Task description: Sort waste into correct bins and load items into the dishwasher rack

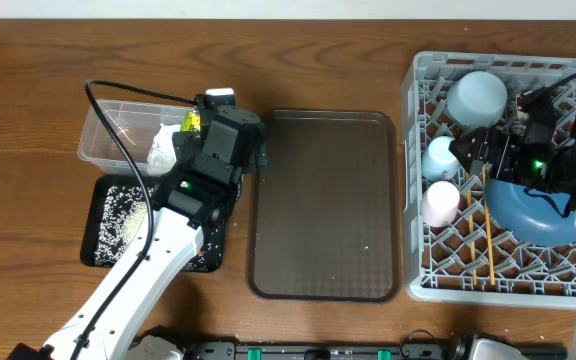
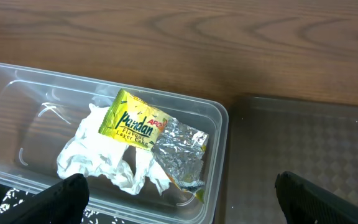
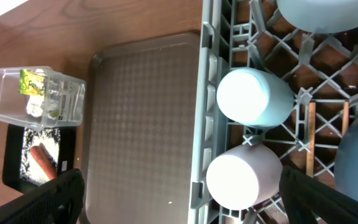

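Black tray (image 1: 101,186) partly beneath left arm (image 1: 163,255)

Packet (image 2: 133,121), napkin (image 2: 95,155) — inside clear tub (image 2: 30,102).

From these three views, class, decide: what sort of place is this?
Probably a test bench staged as a canteen dish-return station: a grey dishwasher rack holding cups, a brown serving tray, and a clear tub and black tray for sorted waste on a wooden table.
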Controlling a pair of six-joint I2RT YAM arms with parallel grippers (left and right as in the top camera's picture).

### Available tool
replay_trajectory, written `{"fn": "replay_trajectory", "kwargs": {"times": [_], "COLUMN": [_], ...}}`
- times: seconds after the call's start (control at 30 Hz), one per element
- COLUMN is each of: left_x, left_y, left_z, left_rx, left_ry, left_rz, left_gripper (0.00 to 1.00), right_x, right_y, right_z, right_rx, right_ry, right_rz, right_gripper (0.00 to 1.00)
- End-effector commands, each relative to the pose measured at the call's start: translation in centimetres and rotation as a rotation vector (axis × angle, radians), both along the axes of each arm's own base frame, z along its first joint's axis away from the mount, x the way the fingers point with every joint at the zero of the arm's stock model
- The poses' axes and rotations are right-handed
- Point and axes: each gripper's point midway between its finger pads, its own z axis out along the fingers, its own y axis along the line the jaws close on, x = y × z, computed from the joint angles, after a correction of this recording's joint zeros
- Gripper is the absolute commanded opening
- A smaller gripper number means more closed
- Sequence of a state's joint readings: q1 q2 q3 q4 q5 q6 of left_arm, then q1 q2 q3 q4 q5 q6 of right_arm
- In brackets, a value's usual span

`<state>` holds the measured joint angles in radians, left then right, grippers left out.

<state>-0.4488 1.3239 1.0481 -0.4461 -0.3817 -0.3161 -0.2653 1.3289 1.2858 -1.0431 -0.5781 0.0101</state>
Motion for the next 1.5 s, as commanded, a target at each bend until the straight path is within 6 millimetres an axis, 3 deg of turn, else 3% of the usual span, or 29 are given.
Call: {"fn": "replay_trajectory", "kwargs": {"times": [0.0,0.3,1.47], "left_x": [0.0,0.0,0.0], "left_y": [0.4,0.4,0.4], "left_z": [0.3,0.3,0.3], "left_rx": [0.021,0.021,0.021], "left_ry": [-0.009,-0.009,-0.009], "left_rz": [0.011,0.011,0.011], "left_gripper": [0.99,0.98,0.99], "right_x": [0.2,0.2,0.2], "right_y": [-0.2,-1.9,-1.8], "right_z": [0.3,-0.4,-0.4], "right_rx": [-0.042,-0.13,-0.13], "right_ry": [-0.015,0.009,0.009], "right_rz": [0.008,-0.041,-0.04], "right_gripper": [0.99,0.99,0.99]}}
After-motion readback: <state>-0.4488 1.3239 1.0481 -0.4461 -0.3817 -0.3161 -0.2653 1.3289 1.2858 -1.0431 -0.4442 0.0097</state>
